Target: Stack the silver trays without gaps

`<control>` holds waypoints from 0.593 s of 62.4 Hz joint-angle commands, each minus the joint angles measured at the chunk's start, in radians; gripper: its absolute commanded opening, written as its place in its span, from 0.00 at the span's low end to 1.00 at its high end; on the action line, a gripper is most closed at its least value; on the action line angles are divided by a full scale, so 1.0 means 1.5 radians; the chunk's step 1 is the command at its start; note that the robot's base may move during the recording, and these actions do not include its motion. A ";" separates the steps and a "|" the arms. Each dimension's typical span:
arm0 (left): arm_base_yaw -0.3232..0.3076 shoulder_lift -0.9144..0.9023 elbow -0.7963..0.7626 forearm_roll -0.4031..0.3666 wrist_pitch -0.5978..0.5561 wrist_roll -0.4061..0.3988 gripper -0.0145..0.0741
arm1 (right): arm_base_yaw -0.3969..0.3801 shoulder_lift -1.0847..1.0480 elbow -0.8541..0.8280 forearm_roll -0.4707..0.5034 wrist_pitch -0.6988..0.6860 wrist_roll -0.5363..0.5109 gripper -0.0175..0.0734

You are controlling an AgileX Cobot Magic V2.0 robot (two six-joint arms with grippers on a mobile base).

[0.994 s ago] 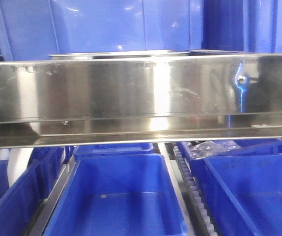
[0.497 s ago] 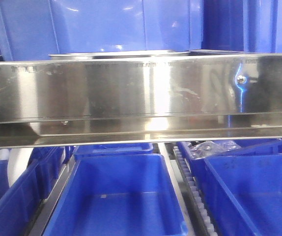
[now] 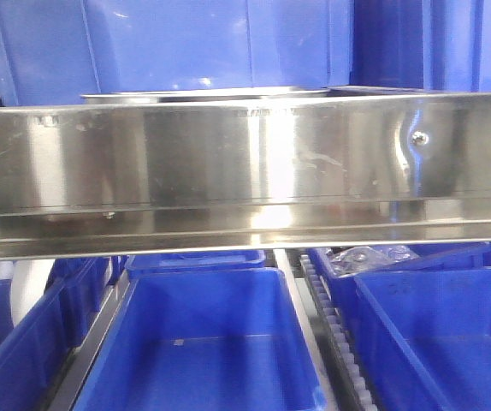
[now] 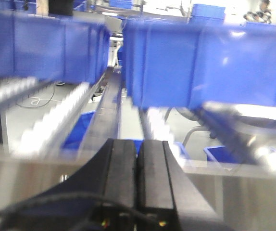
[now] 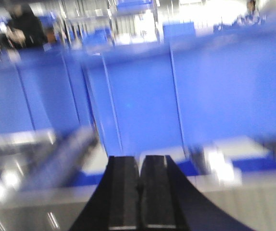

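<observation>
Left gripper (image 4: 137,159): closed, its two black fingers (image 4: 123,168) pressed flat together with nothing between them; it points across a steel band toward the shelf.
Right gripper (image 5: 139,192): closed likewise, the pads meeting along a thin seam, nothing held; its view is heavily blurred.
Silver trays (image 3: 203,92): only a thin bright rim shows in the front view, lying just above the top edge of the shelf rail (image 3: 245,163) and in front of the upper blue bins (image 3: 186,43). A second thin rim line runs on at the right; whether it is a separate tray cannot be told, nor how many are stacked.
Trays relative to the grippers: the front view shows the trays but neither gripper. In the left wrist view a bright metal shape (image 4: 253,113) lies ahead and to the right of the closed fingers, under a blue bin (image 4: 205,67) and apart from them; it is too blurred to call a tray with certainty. The right wrist view is too smeared to pick a tray out.
Rail details: mirror-like, with two screws (image 3: 419,137) near its right end.
Below the rail: lower blue bins (image 3: 203,342) side by side, with a white roller track (image 3: 340,342) between two of them.
Background: a person (image 5: 25,26) in dark clothes, far off at the upper left.
</observation>
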 commanded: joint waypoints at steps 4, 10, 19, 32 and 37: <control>-0.006 0.074 -0.153 0.005 0.015 0.019 0.25 | 0.000 0.057 -0.131 0.003 0.028 -0.002 0.49; -0.023 0.148 -0.227 0.005 0.030 0.033 0.46 | 0.000 0.120 -0.197 0.003 0.041 -0.002 0.71; -0.055 0.272 -0.320 0.005 0.065 0.033 0.70 | 0.000 0.232 -0.277 0.003 0.048 -0.002 0.88; -0.153 0.424 -0.452 -0.032 0.126 0.152 0.72 | 0.063 0.385 -0.402 0.013 0.119 -0.002 0.88; -0.217 0.487 -0.517 -0.037 0.169 0.166 0.72 | 0.120 0.445 -0.461 0.013 0.154 -0.007 0.88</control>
